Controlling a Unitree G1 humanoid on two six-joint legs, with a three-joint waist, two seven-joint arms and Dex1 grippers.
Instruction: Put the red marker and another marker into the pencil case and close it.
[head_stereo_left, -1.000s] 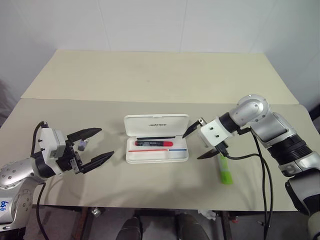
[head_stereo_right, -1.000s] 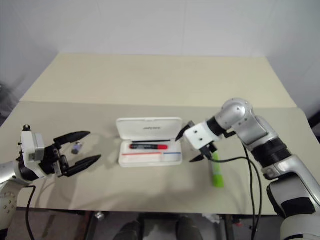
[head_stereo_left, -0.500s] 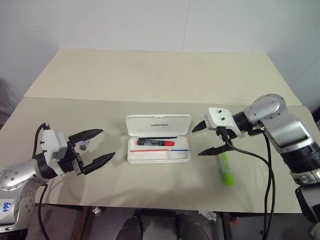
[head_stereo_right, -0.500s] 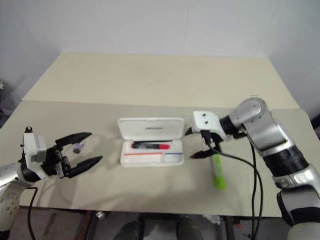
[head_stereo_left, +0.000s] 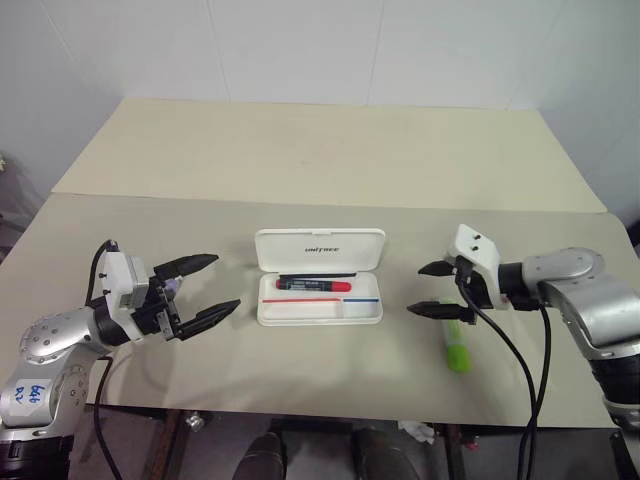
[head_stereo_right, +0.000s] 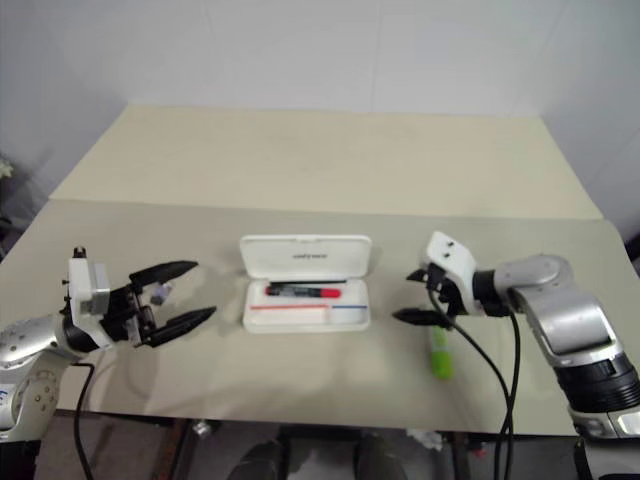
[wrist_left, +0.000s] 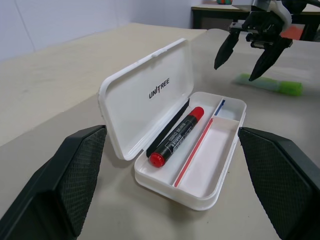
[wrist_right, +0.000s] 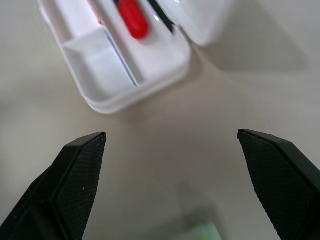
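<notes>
The white pencil case (head_stereo_left: 372, 312) lies open mid-table, its lid (head_stereo_left: 319, 248) raised toward the back. The red marker (head_stereo_left: 313, 285) lies inside it, along the back of the tray, and is seen close up as the red marker (wrist_left: 178, 135). The lime-green marker (head_stereo_left: 456, 345) lies on the table right of the case. My right gripper (head_stereo_left: 433, 288) hovers open just above and left of that marker, pointing toward the case, with nothing in it. My left gripper (head_stereo_left: 209, 286) stands open left of the case, pointing at it, empty.
A small purple-grey object (head_stereo_left: 172, 290) lies on the table by my left gripper's upper finger. Black cables (head_stereo_left: 505, 350) hang from my right arm over the front table edge. A seam (head_stereo_left: 320, 203) crosses the table behind the case.
My right gripper has swung to the right and down, away from the case's right end, and rolled over; it now hovers by the green marker. The left gripper has moved a little to the right, toward the case.
</notes>
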